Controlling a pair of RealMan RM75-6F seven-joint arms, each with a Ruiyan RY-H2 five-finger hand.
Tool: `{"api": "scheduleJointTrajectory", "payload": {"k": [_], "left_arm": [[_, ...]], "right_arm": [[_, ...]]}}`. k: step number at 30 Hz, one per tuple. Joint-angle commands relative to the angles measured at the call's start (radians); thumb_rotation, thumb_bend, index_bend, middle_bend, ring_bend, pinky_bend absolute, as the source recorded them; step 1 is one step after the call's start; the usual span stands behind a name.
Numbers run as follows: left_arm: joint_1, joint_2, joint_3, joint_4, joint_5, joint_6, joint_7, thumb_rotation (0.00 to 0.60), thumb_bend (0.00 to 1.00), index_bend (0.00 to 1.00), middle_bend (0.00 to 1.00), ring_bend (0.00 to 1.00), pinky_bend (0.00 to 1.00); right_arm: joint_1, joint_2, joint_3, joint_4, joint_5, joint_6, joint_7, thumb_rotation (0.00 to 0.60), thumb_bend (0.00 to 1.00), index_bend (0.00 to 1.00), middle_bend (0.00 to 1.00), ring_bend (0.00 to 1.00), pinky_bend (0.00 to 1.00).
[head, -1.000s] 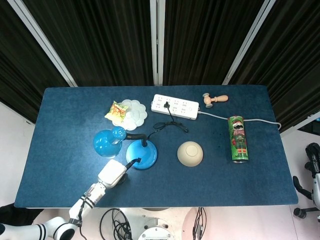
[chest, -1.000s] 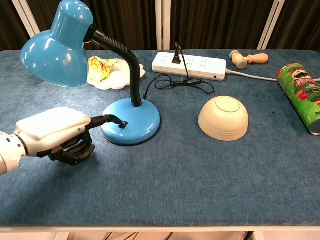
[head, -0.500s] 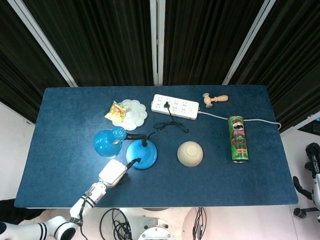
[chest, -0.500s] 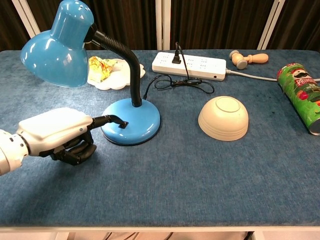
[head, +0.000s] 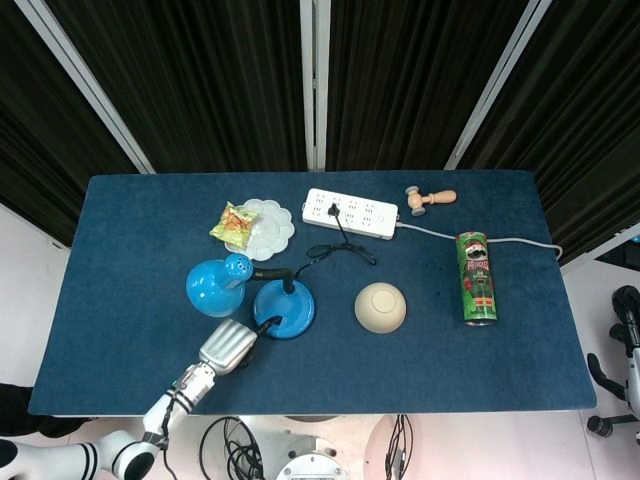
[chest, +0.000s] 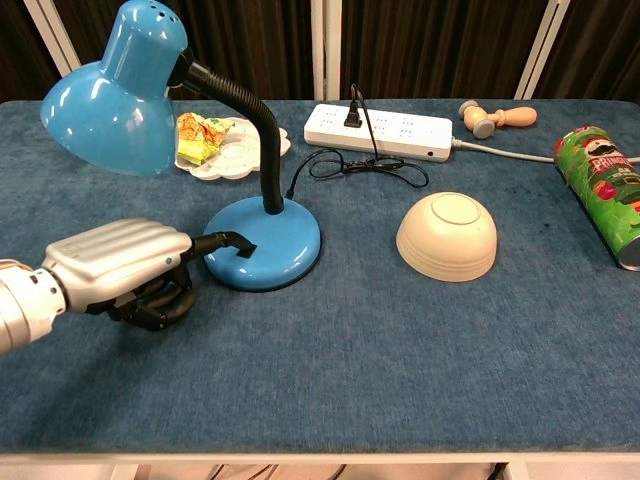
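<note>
Now your left hand (chest: 125, 268), fingers curled with one pressing the lamp (chest: 262, 240) base switch, has rolled slightly; the lamp on the worktop (chest: 380, 360) shows no light.

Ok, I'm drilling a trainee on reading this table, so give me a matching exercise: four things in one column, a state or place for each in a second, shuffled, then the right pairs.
Things:
1. bowl
2. chips can
3. snack packet
4. lamp plug

States or places:
A. lying on its side near the right table edge
B. pushed into the white power strip
C. resting on the white plate
D. turned upside down on the cloth

Pairs: 1-D, 2-A, 3-C, 4-B
</note>
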Motion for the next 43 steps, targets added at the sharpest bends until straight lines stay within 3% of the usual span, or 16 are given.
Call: {"api": "scheduleJointTrajectory", "payload": {"k": [1,8,15,20,24,26,28,31,32,34,37,43], "left_arm": [[0.0,0.001,0.001,-0.004,0.0,0.004,0.002,0.6,0.59,0.1,0.85,0.81,0.78],[0.031,0.051,0.014,-0.057,0.018,0.075,0.014,0.6,0.58,0.1,0.85,0.81,0.78],[0.116,0.19,0.056,-0.126,0.019,0.184,-0.001,0.6,0.58,0.13,0.81,0.8,0.78],[0.195,0.27,0.062,-0.102,0.005,0.293,-0.039,0.6,0.57,0.16,0.81,0.8,0.78],[0.247,0.306,0.035,-0.055,-0.018,0.373,-0.103,0.6,0.53,0.21,0.79,0.78,0.77],[0.272,0.31,0.014,-0.018,-0.006,0.438,-0.138,0.6,0.4,0.23,0.7,0.7,0.73],[0.292,0.311,0.003,0.021,0.027,0.499,-0.182,0.6,0.27,0.23,0.5,0.47,0.63],[0.299,0.345,0.019,0.033,0.065,0.502,-0.249,0.6,0.16,0.19,0.17,0.1,0.32],[0.297,0.366,0.024,0.016,0.062,0.48,-0.267,0.6,0.14,0.15,0.09,0.03,0.23],[0.293,0.396,0.022,-0.005,0.06,0.462,-0.289,0.6,0.09,0.1,0.02,0.0,0.17],[0.296,0.409,0.021,0.006,0.074,0.465,-0.292,0.598,0.01,0.07,0.0,0.0,0.1],[0.302,0.431,0.019,0.007,0.093,0.465,-0.317,0.589,0.0,0.06,0.0,0.0,0.04]], "right_arm": [[0.0,0.0,0.0,0.001,-0.001,0.0,0.001,0.6,0.28,0.0,0.0,0.0,0.0],[0.001,0.003,0.003,-0.005,-0.003,0.004,-0.001,0.6,0.28,0.0,0.0,0.0,0.0],[0.002,0.002,0.0,-0.011,-0.008,0.003,-0.013,0.6,0.28,0.0,0.0,0.0,0.0],[0.002,0.0,-0.004,-0.026,-0.023,0.013,-0.03,0.6,0.28,0.0,0.0,0.0,0.0],[0.001,0.0,-0.006,-0.041,-0.032,0.02,-0.047,0.6,0.28,0.0,0.0,0.0,0.0],[0.001,0.001,-0.008,-0.05,-0.036,0.021,-0.058,0.6,0.28,0.0,0.0,0.0,0.0],[0.002,0.003,-0.009,-0.058,-0.039,0.022,-0.07,0.6,0.28,0.0,0.0,0.0,0.0],[0.004,0.006,-0.01,-0.069,-0.042,0.021,-0.085,0.6,0.28,0.0,0.0,0.0,0.0],[0.005,0.007,-0.01,-0.072,-0.041,0.019,-0.089,0.6,0.28,0.0,0.0,0.0,0.0],[0.005,0.011,-0.012,-0.081,-0.038,0.013,-0.098,0.6,0.28,0.0,0.0,0.0,0.0],[0.005,0.017,-0.013,-0.093,-0.031,0.008,-0.108,0.6,0.28,0.0,0.0,0.0,0.0],[0.005,0.018,-0.01,-0.096,-0.021,0.005,-0.116,0.6,0.28,0.0,0.0,0.0,0.0]]}}
